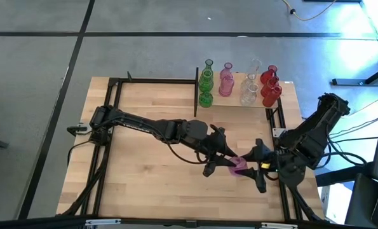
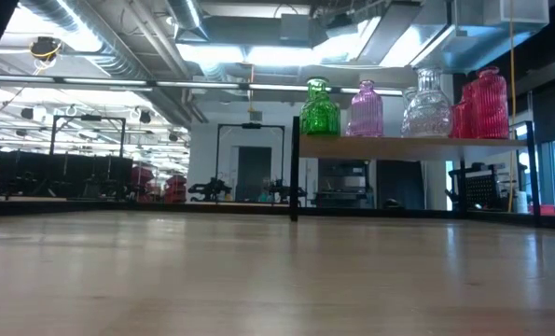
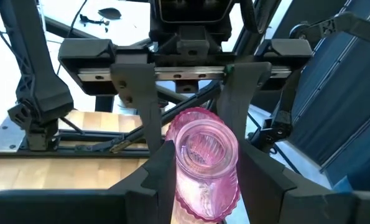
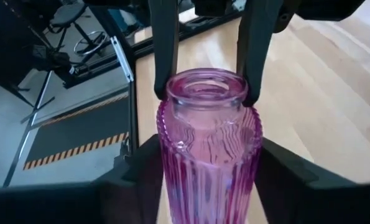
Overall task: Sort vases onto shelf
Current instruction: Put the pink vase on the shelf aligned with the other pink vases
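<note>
A pink ribbed vase (image 1: 239, 166) hangs above the tabletop near the right front, between my two grippers. My left gripper (image 1: 225, 160) reaches in from the left and is shut on the vase's neck. My right gripper (image 1: 255, 166) comes from the right and is closing on its body. Neither gripper shows in the low view. At the far right, green (image 1: 206, 83), pink (image 1: 226, 79), clear (image 1: 249, 86) and red vases (image 1: 270, 86) stand upright on their bases in rows on the shelf (image 2: 398, 147). My left gripper pinches the vase's neck (image 4: 180, 94) just under the mouth rim between its two fingers (image 4: 166, 56). It comes nearly level from the table's left. The vase is lifted clear of the table. My right gripper has its two fingers (image 4: 141, 180) at opposite sides of the ribbed body (image 4: 172, 168). It comes from the table's right, slanting down, with the vase's mouth pointing away from it.
Black frame rails (image 1: 112, 127) run along the table's left and far sides, and a black post (image 1: 196, 89) stands at the shelf's left end. Bare wood (image 1: 150, 178) lies at the near left. Cables hang off the table's right side.
</note>
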Robot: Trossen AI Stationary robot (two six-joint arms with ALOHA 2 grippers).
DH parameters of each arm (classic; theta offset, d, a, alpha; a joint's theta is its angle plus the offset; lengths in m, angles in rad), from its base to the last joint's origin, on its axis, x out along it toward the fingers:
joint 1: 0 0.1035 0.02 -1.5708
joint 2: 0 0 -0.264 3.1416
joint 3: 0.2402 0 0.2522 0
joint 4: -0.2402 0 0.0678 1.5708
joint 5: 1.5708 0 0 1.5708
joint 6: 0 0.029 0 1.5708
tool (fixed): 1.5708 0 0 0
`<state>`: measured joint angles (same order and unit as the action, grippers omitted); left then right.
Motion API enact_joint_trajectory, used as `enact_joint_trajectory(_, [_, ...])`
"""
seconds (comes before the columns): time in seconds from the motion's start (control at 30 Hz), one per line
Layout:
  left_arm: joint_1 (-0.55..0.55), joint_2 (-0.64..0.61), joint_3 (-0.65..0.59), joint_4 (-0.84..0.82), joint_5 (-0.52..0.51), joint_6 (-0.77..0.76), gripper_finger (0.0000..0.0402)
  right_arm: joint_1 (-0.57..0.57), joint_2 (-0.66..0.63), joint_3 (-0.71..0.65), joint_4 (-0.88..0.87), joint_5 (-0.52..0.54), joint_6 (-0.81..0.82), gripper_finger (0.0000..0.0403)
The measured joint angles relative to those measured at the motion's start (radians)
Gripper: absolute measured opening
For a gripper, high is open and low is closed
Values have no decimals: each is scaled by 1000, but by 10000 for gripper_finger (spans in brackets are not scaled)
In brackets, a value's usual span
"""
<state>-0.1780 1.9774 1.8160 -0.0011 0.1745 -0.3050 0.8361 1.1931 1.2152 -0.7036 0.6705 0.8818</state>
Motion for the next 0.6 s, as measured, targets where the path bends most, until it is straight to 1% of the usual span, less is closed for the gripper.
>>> enact_joint_trajectory(0.1, [4, 0, -1, -4, -3, 0, 131, -1, 1, 0, -3, -17, -1, 152])
enact_joint_trajectory(0.13, [7, 0, -1, -3, -3, 0, 131, -1, 1, 0, -3, -14, -1, 142])
enact_joint_trajectory(0.37, [29, 0, -1, 2, -2, 0, 135, 1, 1, 0, -15, 44, 1, 142])
enact_joint_trajectory(0.6, [60, -2, -1, 27, -4, 2, 149, 1, 2, 0, -39, 145, 23, 142])
